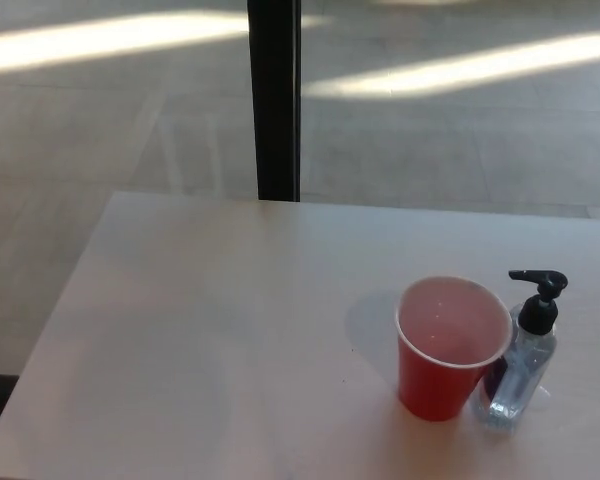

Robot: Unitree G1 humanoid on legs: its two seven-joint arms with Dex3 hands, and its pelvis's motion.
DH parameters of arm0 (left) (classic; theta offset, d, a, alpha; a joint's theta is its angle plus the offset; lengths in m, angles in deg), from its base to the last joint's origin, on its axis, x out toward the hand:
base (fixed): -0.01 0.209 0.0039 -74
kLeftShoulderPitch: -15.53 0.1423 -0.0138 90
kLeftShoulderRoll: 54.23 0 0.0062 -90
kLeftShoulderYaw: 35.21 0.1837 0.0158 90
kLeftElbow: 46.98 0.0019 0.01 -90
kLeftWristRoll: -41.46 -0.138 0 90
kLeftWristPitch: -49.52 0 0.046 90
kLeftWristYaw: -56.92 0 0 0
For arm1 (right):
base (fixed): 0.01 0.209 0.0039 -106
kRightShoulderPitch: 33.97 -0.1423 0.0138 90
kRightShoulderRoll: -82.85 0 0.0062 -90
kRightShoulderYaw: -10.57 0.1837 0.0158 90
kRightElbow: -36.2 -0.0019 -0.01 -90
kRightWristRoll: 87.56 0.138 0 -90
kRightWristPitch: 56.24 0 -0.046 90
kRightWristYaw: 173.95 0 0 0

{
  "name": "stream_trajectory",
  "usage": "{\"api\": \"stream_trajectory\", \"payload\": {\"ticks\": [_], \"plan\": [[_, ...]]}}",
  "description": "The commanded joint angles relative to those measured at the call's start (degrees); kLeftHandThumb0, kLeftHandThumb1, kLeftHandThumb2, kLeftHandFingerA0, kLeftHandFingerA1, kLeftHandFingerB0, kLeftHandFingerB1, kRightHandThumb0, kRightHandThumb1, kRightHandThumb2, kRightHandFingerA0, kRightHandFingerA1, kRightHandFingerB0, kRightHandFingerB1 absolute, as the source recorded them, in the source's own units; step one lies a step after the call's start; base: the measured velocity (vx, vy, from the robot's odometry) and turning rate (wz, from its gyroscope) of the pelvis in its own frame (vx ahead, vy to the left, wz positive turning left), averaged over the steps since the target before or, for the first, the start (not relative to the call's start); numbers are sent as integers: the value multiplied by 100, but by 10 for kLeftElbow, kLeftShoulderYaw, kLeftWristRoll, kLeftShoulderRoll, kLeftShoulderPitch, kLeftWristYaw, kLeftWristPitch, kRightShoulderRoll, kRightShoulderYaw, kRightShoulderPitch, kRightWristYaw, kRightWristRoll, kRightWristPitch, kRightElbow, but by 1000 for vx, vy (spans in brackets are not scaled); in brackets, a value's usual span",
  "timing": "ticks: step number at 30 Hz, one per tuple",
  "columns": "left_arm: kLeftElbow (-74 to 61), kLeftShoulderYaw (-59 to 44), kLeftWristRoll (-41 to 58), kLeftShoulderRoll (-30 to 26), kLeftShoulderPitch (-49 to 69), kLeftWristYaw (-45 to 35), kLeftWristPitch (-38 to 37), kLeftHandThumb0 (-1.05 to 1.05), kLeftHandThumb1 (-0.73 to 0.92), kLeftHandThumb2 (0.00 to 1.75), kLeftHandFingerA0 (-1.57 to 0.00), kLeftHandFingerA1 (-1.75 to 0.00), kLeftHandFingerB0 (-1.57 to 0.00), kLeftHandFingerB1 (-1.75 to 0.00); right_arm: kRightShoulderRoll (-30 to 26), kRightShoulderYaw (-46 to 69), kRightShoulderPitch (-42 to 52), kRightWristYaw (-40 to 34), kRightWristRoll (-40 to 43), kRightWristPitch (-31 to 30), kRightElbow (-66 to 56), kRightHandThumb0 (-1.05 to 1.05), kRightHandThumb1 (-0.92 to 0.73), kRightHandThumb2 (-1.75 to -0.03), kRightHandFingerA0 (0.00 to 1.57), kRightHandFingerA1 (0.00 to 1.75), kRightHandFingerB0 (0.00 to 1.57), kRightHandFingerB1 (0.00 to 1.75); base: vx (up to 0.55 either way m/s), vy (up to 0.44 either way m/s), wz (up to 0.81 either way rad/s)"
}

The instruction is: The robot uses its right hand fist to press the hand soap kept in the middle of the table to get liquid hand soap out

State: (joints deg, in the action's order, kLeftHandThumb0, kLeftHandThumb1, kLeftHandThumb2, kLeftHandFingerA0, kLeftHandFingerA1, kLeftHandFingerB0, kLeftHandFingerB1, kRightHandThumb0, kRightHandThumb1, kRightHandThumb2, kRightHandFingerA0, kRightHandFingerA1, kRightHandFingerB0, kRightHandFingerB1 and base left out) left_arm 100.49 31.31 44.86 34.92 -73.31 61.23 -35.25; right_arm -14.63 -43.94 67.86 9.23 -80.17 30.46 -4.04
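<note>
While no hand is showing, you cannot tell its fingers' state. Lower right, the soap bottle (521,372) is standing unpressed beside the red cup (450,350).

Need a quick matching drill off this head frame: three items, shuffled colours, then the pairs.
Items:
1. cup
2. pump head of the soap bottle
3. table

Colours:
A. black
B. white
C. red

Pairs: 1-C, 2-A, 3-B. The pump's spout points toward the cup beside it. Neither hand shows.
</note>
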Motion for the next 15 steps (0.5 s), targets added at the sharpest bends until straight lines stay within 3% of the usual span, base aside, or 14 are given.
{"api": "stream_trajectory", "payload": {"ticks": [1,2,3,4,6,7,8,9,10,11,12,13,14,15], "plan": [[9,-53,48,-28,-12,46,47,-46,89,127,-53,-108,-31,-92,-41,102,-25,20,119,-55,10,-37,-43,-99,62,86,24,62,0,0,0],[5,-55,47,-27,-12,47,52,-46,88,128,-49,-104,-26,-86,-40,115,-32,2,123,-57,8,-41,-57,-76,72,148,26,66,0,0,0],[4,-60,50,-24,-12,47,53,-45,88,126,-49,-106,-29,-91,-44,127,-45,-30,122,-55,14,-43,-57,-74,90,161,40,69,0,0,0],[5,-62,51,-23,-11,48,51,-45,88,126,-49,-106,-29,-91,-50,134,-55,-48,119,-56,23,-43,-57,-74,90,161,40,69,0,0,0],[19,-63,46,-24,-17,56,47,-44,89,123,-53,-110,-28,-91,-56,152,-68,-38,127,-41,33,-41,-60,-79,85,160,19,58,0,0,0],[19,-69,54,-20,-14,44,45,-45,92,123,-51,-112,-28,-93,-72,177,-79,-34,152,-89,-15,-52,-65,-78,79,159,3,35,0,0,0],[22,-69,54,-20,-13,45,44,-45,92,123,-51,-112,-28,-93,-71,185,-83,-35,159,-94,-32,-52,-65,-78,79,159,3,35,0,0,0],[20,-59,45,-23,-7,32,39,-45,90,127,-51,-107,-21,-81,-75,190,-90,-17,168,-105,-53,-54,-65,-80,47,106,3,25,0,0,0],[22,-59,46,-23,-8,33,38,-45,90,127,-51,-107,-21,-81,-74,192,-91,-17,166,-109,-58,-54,-65,-80,47,106,3,25,0,0,0],[26,-65,51,-21,-11,39,37,-46,89,127,-49,-105,-22,-83,-65,204,-105,6,205,-134,-126,-57,-67,-74,38,81,0,39,0,0,0],[22,-72,57,-19,-11,46,41,-46,89,125,-50,-108,-18,-81,-54,212,-119,9,230,-148,-171,-58,-51,-99,33,70,0,49,0,0,0],[22,-73,58,-17,-11,48,39,-47,90,122,-53,-117,-16,-82,-51,210,-123,1,234,-161,-200,-66,-50,-95,44,73,7,55,0,0,0],[26,-74,57,-17,-12,51,35,-47,91,121,-53,-115,-17,-82,-45,202,-128,-8,237,-179,-253,-64,-63,-68,55,79,9,55,0,0,0],[30,-72,54,-18,-13,53,34,-47,91,121,-53,-115,-17,-82,-43,196,-132,-5,240,-178,-279,-64,-63,-68,55,79,9,55,0,0,0]]}}
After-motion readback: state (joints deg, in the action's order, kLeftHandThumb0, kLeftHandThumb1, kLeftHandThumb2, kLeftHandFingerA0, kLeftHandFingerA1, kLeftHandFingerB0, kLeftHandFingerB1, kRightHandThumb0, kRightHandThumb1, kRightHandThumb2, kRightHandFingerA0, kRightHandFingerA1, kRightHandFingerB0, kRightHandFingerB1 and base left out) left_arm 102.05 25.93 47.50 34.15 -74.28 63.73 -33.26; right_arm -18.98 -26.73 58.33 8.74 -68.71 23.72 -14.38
